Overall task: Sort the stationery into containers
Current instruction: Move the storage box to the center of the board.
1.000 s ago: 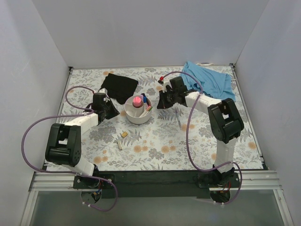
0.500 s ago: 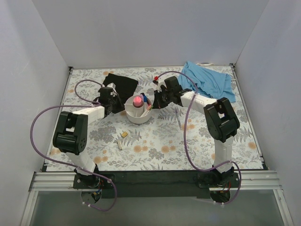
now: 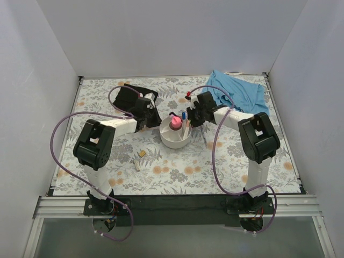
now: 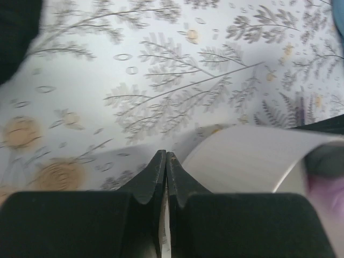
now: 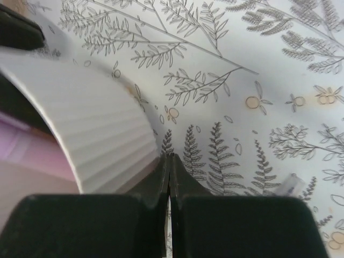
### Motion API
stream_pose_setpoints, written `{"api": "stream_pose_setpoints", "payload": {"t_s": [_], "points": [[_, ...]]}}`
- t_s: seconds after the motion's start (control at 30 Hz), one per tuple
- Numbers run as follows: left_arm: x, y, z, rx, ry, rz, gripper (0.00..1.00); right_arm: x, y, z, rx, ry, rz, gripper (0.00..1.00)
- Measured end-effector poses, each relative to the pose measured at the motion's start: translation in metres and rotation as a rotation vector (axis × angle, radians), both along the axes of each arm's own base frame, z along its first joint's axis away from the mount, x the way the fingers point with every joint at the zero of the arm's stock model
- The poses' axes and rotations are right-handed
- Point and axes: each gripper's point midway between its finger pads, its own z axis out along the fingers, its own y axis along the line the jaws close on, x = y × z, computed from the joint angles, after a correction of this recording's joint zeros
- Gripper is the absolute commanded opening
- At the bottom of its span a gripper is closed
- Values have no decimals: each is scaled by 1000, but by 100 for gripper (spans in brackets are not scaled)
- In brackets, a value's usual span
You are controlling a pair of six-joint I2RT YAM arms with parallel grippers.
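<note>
Closest to the arm bases, tiny tan pieces lie on the floral-print bench. A bit further in sits the white round plastic bowl, small pink-capped bottle upright in its middle cup, which only the overhead cam shows clearly. The wrist cams show its ribbed outer wall. The left pincer and right pincer are both clenched on nothing, tight beside opposite sides of the bowl. At the back lies a crumpled blue cloth.
</note>
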Motion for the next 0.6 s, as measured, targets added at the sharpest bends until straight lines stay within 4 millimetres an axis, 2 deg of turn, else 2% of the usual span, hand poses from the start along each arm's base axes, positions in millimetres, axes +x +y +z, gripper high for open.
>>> {"api": "stream_pose_setpoints", "payload": {"t_s": [0.17, 0.27, 0.37, 0.4, 0.47, 0.5, 0.53, 0.6], "points": [[1, -42, 4, -31, -19, -77, 0, 5, -6, 20, 20, -48, -5, 1], [0, -56, 10, -45, -36, -102, 0, 8, -4, 31, 38, -83, 1, 1], [2, -59, 13, -43, -51, -99, 0, 7, -4, 33, 40, -92, 2, 1], [3, -57, 13, -38, -54, -91, 4, 6, -5, 31, 38, -90, 0, 1], [7, -52, 12, -18, -62, -66, 31, 6, -9, 28, 27, -86, -10, 2], [9, -49, 12, -5, -70, -55, 40, 7, -12, 26, 20, -86, -19, 6], [10, -45, 13, 11, -81, -41, 56, 9, -14, 25, 14, -88, -28, 8], [15, -35, 20, 45, -112, -8, 67, 15, -23, 26, -1, -99, -61, 15]]}}
